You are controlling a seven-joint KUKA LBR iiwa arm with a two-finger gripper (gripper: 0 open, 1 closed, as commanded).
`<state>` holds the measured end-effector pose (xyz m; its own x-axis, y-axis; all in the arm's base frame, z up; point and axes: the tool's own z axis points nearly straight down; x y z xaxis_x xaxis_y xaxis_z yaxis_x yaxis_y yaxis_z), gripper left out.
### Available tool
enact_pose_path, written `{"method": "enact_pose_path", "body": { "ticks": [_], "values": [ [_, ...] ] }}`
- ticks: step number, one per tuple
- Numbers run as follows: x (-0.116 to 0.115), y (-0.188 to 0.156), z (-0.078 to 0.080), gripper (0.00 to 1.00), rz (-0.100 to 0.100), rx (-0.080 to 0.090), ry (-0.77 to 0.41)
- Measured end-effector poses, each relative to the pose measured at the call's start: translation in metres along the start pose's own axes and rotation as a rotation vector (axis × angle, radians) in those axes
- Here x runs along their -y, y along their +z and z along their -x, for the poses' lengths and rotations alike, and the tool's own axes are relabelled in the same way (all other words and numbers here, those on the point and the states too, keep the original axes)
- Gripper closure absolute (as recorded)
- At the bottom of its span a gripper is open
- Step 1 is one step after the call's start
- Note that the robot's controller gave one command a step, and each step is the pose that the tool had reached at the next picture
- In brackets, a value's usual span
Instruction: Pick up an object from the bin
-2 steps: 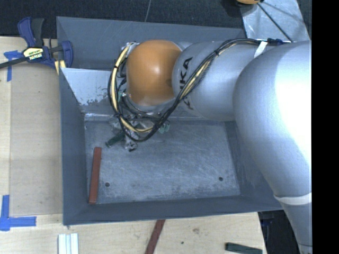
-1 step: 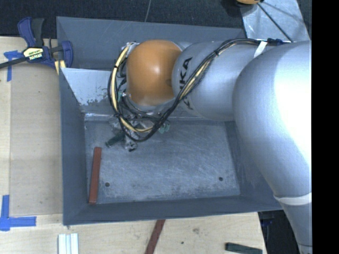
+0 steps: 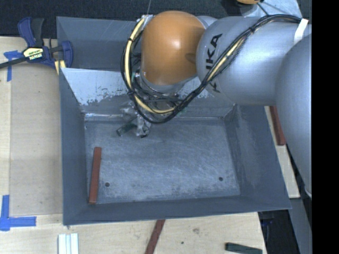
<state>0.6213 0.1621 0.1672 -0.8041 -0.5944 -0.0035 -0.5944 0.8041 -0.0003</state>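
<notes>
Arm [image 3: 259, 62] lettered "KUKA", partly crossed by cables [image 3: 237, 40]. Gripper [image 3: 139, 127] low over the far-left floor of the bin [image 3: 71, 157], mostly hidden beneath the orange cover [image 3: 169, 46]; apart or together cannot be told. 1 reddish-brown stick [image 3: 95, 174] lies near-left, well apart.

A slim reddish-brown stick [image 3: 95, 174] lies flat along the left edge of the bin [image 3: 71, 157] floor.

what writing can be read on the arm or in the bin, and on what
"KUKA": on the arm, on its grey casing, letters running upward, cables crossing part of it.
Nothing else: the brown stick and the bin bear no readable text.
</notes>
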Motion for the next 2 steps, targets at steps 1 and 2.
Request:
{"method": "enact_pose_path", "body": {
  "ticks": [1,2],
  "values": [
    [0.0,0.0,0.0,1.0,0.0,0.0,0.001],
    [-0.008,-0.065,-0.006,1.0,0.0,0.0,0.014]
  ]
}}
